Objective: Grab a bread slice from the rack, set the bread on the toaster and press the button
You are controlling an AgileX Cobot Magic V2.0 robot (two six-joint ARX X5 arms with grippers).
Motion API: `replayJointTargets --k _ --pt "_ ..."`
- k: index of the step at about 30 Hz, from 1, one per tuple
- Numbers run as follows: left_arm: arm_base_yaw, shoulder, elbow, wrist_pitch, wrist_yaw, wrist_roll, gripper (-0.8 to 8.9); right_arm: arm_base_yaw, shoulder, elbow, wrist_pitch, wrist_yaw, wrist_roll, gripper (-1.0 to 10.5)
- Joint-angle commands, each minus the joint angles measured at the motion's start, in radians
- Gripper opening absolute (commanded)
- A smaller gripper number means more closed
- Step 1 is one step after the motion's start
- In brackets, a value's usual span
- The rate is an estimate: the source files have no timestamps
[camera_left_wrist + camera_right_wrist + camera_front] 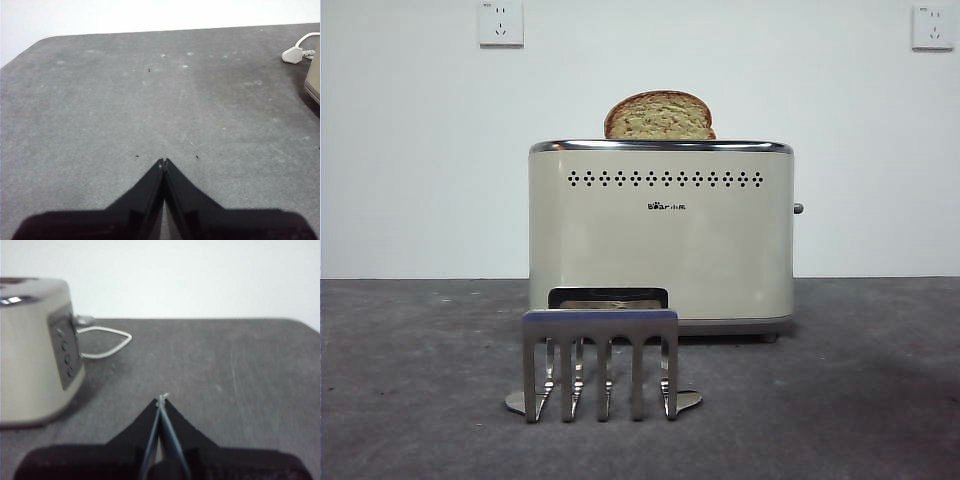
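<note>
The slice of bread (659,116) stands upright in the top of the cream toaster (660,240), its domed top showing above the chrome rim. The empty silver rack (601,362) stands in front of the toaster. The small grey button (798,209) sticks out from the toaster's right narrow side. My left gripper (163,162) is shut and empty over bare grey table, with the toaster's corner (314,75) at the picture's edge. My right gripper (161,399) is shut and empty, apart from the toaster (35,350), whose side panel (64,352) with a lever faces it.
A white plug and cable (300,50) lie on the table behind the toaster; the cable also shows in the right wrist view (107,342). Two wall sockets (501,23) sit on the white wall. Grey mat (860,400) covers the table.
</note>
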Motion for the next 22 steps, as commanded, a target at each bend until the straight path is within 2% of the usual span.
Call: replayJointTargets --k 1,6,22 --pt "0.002 0.000 -0.011 0.010 -0.001 0.002 -0.04 0.002 -0.004 -0.011 -0.016 0.028 0.006 0.0" --pt "0.002 0.001 -0.011 0.010 -0.001 0.002 -0.04 0.000 -0.003 -0.011 -0.098 0.097 -0.028 0.0" --pt "0.002 0.007 -0.011 0.010 -0.001 0.002 -0.04 0.000 -0.003 -0.011 -0.093 0.102 -0.035 0.0"
